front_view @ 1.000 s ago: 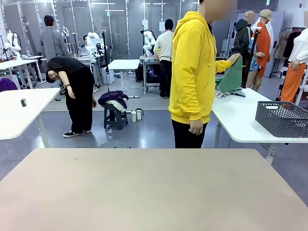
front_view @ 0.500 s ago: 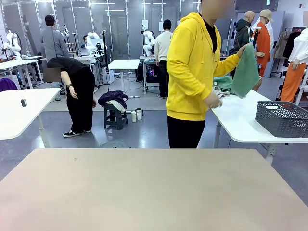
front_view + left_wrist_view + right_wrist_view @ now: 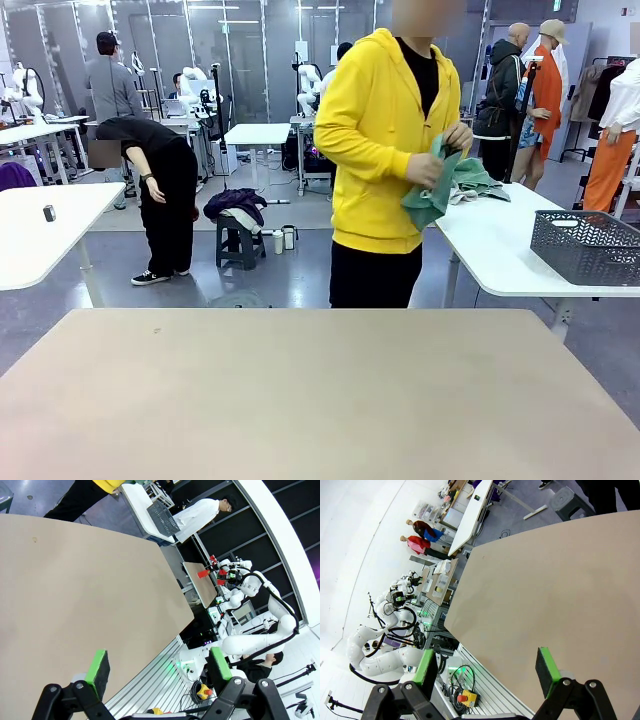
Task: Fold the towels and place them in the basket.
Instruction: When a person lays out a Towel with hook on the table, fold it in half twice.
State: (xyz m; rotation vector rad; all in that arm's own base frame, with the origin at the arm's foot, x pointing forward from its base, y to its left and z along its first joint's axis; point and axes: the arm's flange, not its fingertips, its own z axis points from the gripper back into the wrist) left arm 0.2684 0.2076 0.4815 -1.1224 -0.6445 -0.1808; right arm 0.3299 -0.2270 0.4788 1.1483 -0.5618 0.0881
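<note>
Green towel (image 3: 432,195), bunched in the hands (image 3: 424,170) of a person in a yellow hoodie, at the left edge of the white side table (image 3: 500,250). The basket (image 3: 588,246) stands farther right on that table. Left gripper (image 3: 159,661) and right gripper (image 3: 486,664) hang over the beige table (image 3: 320,400), jaws wide and empty.

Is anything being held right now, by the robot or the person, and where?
The left gripper and right gripper are open and empty. The person's hands hold the green towel, bunched, by its upper part.
</note>
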